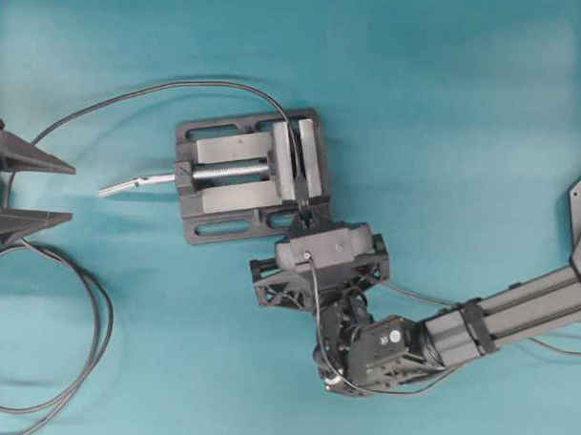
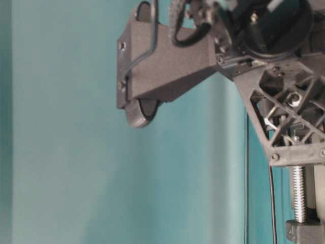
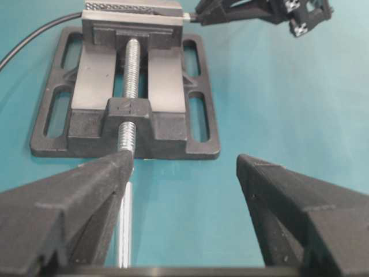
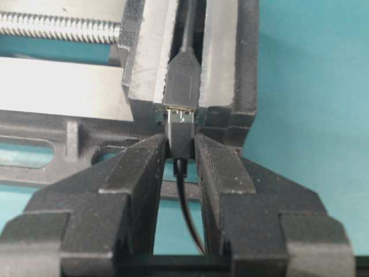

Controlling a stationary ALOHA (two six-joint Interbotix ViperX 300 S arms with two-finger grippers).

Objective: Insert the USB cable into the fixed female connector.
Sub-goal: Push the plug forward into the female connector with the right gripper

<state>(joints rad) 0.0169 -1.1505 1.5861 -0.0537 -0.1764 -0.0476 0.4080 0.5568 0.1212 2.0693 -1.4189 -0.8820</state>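
Note:
The fixed female connector (image 4: 184, 81), a small black socket block, sits clamped between the vise's jaw plates, and its thin lead (image 1: 161, 87) arcs away to the left. My right gripper (image 4: 180, 138) is shut on the USB cable's black plug (image 4: 180, 131). The plug's silver tip (image 4: 180, 115) is at the socket's mouth, with a short stretch of metal still showing. The USB cable (image 4: 187, 202) trails back between the fingers. In the overhead view the right gripper (image 1: 302, 216) is at the vise's near edge. My left gripper (image 1: 70, 193) is open and empty, left of the vise; it also shows in its wrist view (image 3: 184, 161).
The dark grey vise (image 1: 200, 210) with its silver screw (image 1: 230, 171) stands mid-table, and its silver handle rod (image 1: 129, 184) points toward the left gripper. A thicker looped cable (image 1: 95, 335) lies at the lower left. The table-level view shows the right wrist (image 2: 167, 61) close up and part of the vise's screw.

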